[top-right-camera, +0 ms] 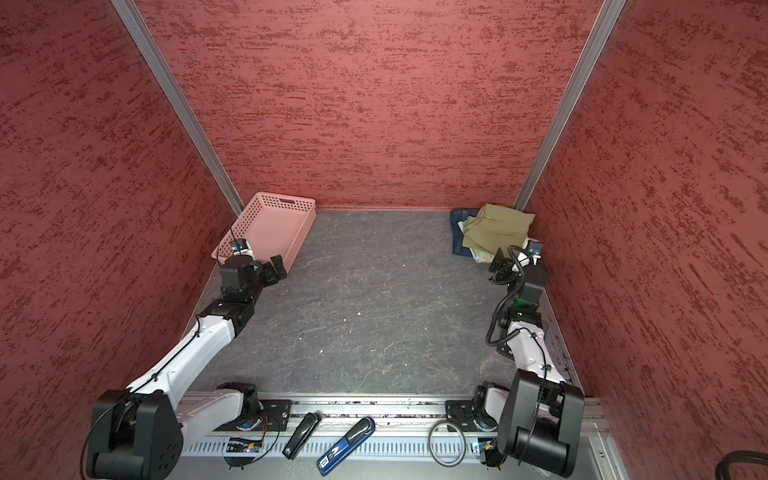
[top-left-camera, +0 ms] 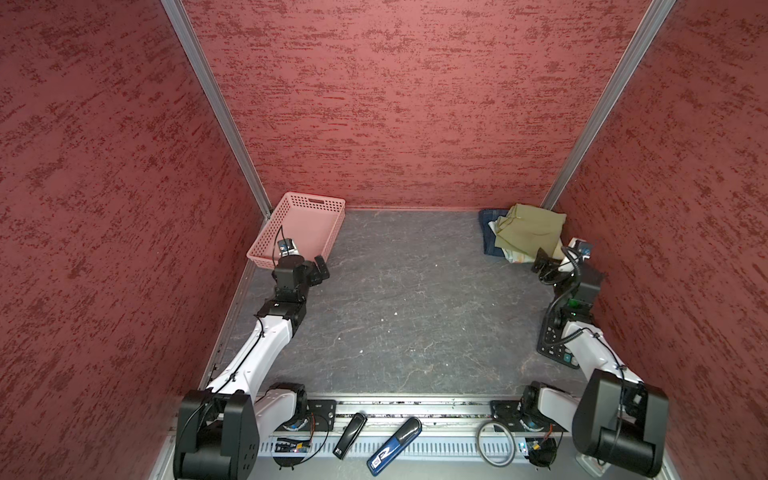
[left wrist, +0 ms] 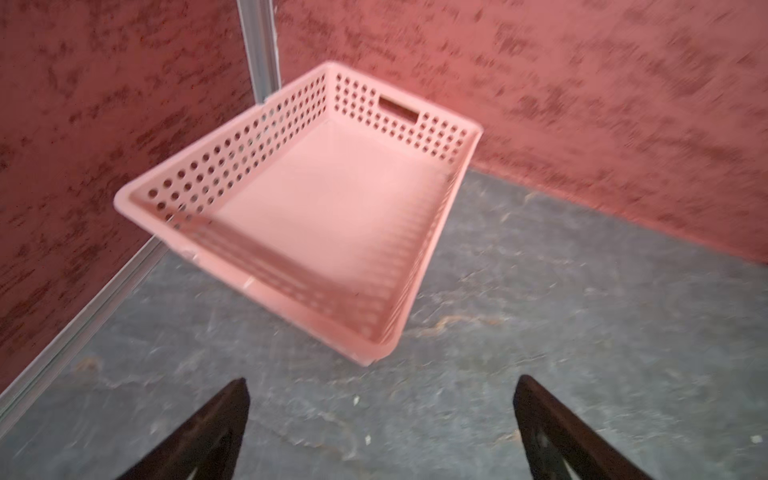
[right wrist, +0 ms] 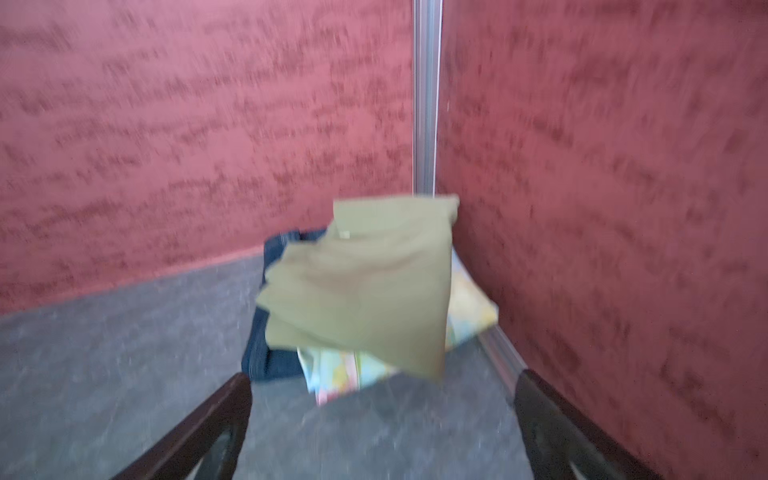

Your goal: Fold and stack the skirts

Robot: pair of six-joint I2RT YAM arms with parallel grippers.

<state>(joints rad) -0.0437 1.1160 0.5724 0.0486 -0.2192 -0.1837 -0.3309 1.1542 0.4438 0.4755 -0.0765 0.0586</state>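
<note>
The skirts lie stacked in the far right corner. The olive green skirt is on top, folded. The pastel skirt pokes out beneath its near edge. The dark blue denim skirt is at the bottom, showing on the stack's left side. My right gripper hovers just in front of the stack, open and empty, touching no cloth. My left gripper is open and empty over bare table by the pink basket's near corner.
The empty pink perforated basket stands in the far left corner. Red walls close in three sides. A black keypad lies by the right arm. On the front rail are a black tool, a blue-black device and a cable ring.
</note>
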